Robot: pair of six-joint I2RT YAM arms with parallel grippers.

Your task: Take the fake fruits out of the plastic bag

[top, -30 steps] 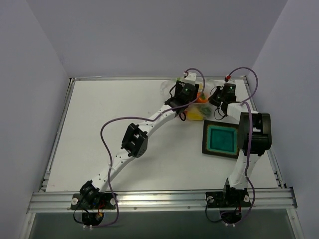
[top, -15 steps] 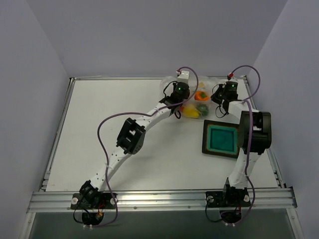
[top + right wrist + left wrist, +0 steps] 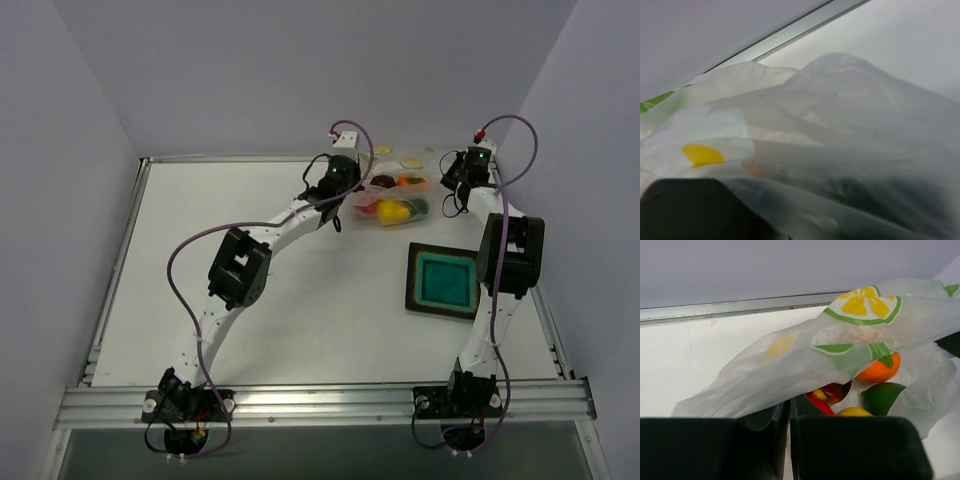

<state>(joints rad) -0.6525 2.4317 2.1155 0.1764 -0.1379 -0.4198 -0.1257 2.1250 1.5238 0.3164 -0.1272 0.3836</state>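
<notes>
The plastic bag (image 3: 400, 172) lies at the table's back edge, pulled wide between my two grippers. My left gripper (image 3: 348, 190) is shut on its left edge; in the left wrist view the film (image 3: 790, 365) runs down into the closed jaws (image 3: 788, 412). My right gripper (image 3: 457, 188) is shut on the bag's right side, and film (image 3: 840, 130) covers most of the right wrist view. The fake fruits lie in the bag's mouth: yellow (image 3: 393, 212), green (image 3: 416, 207), orange (image 3: 408, 181), dark red (image 3: 382, 182). The left wrist view shows the orange fruit (image 3: 880, 371), green fruit (image 3: 882, 396) and red fruit (image 3: 819, 403).
A dark square tray with a teal inside (image 3: 440, 282) sits just in front of the bag on the right, beside the right arm's forearm (image 3: 510, 255). The back rail (image 3: 740, 307) and wall stand right behind the bag.
The left gripper has shut on the bag's edge. Both grippers have moved apart and toward the back wall, spreading the bag so the fruits now show between them.
</notes>
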